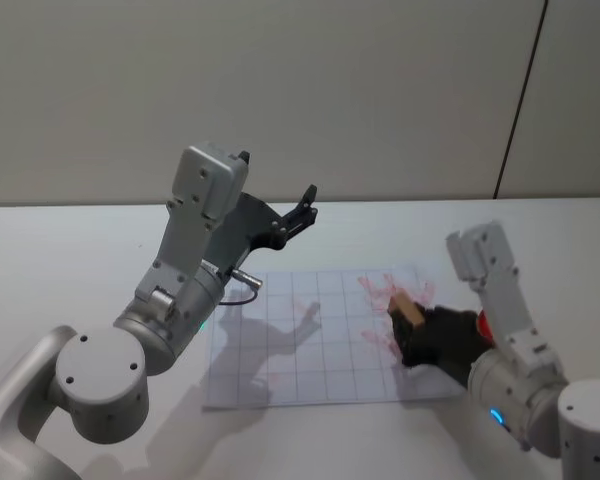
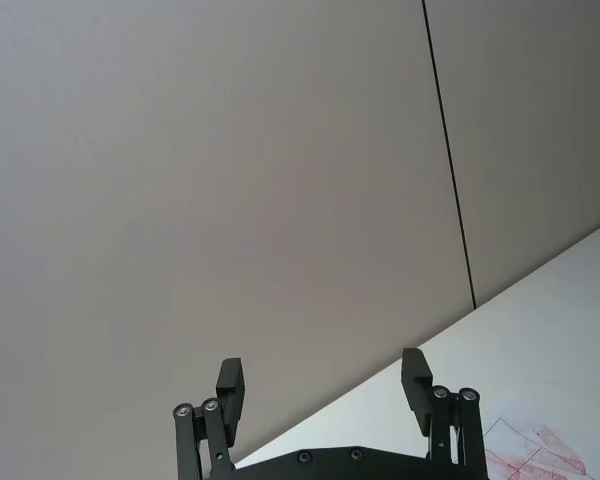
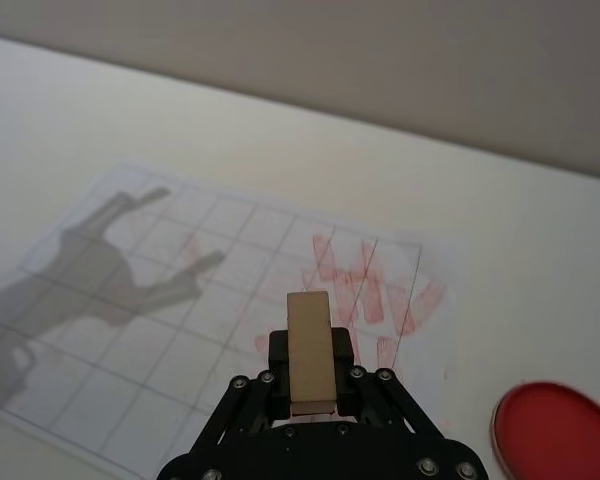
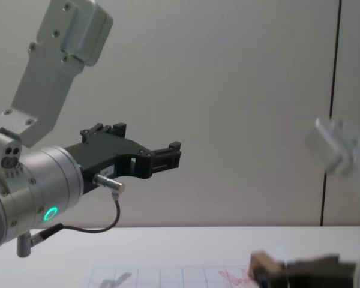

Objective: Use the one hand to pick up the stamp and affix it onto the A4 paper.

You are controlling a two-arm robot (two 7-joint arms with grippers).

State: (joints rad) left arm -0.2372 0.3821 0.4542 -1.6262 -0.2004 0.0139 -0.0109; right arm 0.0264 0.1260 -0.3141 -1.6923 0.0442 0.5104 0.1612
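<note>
Now: stamping stage, judging by a stamp already gripped over the sheet.
Right gripper: black angular two-finger right gripper (image 1: 410, 322) on a silver-grey arm, reaching in from the desk's right front corner; jaws pinching the stamp by 2 opposite sides.
Stamp: small light-brown wooden block stamp (image 3: 309, 335), held low over the right part of the paper; whether its face touches the sheet I cannot tell.
Paper: white A4 paper with a faint grey grid (image 1: 300, 350), lying flat on the pale desk (image 1: 80, 250) near the front edge, about midway along it.
Marks: red stamped marks (image 3: 370, 285) crowd the boxes on the side toward the desk's right edge; the boxes toward the left edge look bare.
Ink pad: round red ink pad (image 3: 552, 435), on the desk off the paper's right side, near the right gripper.
Left gripper: matching black left gripper (image 2: 322, 385), raised well above the desk over the paper's far left part; jaws spread, holding nothing, apparently idle.
Done: pick-up of the stamp.
Left: pressing it onto a box and lifting clear.
</note>
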